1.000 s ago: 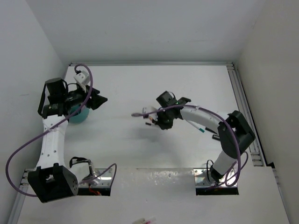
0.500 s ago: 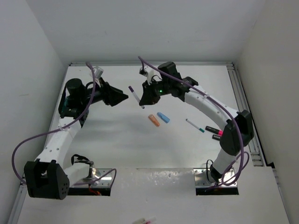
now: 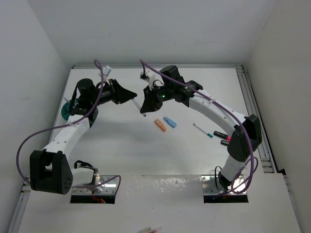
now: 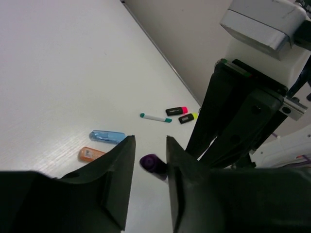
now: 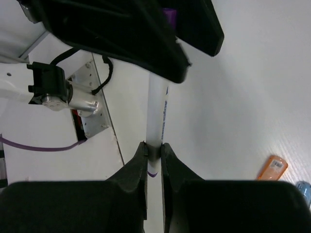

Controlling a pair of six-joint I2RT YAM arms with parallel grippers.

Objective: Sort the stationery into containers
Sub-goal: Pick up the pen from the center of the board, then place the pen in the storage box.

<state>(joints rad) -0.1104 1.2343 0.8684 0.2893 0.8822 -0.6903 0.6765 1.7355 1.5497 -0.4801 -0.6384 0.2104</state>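
Note:
My right gripper [image 3: 145,104] is shut on a thin white pen with a purple cap [image 5: 158,111], held above the table. Its jaws [image 5: 154,150] clamp the pen's lower end. My left gripper [image 3: 130,97] is open, and the pen's purple end [image 4: 153,163] sits between its fingers [image 4: 149,141], close to the right one. The teal-green cup [image 3: 64,110] peeks out behind the left arm at the far left. An orange highlighter [image 3: 160,125] and a blue highlighter [image 3: 169,122] lie mid-table.
A thin white pen with teal ends [image 3: 202,130] and two black markers, one pink-ended [image 4: 176,110] and one yellow-ended [image 4: 187,118], lie at the right near the metal rail [image 3: 252,104]. White walls close in left, back and right.
The right arm lifted the purple pen and carried it left and back. The left arm swung from the cup toward the middle, and its open jaws now straddle the pen's purple end.

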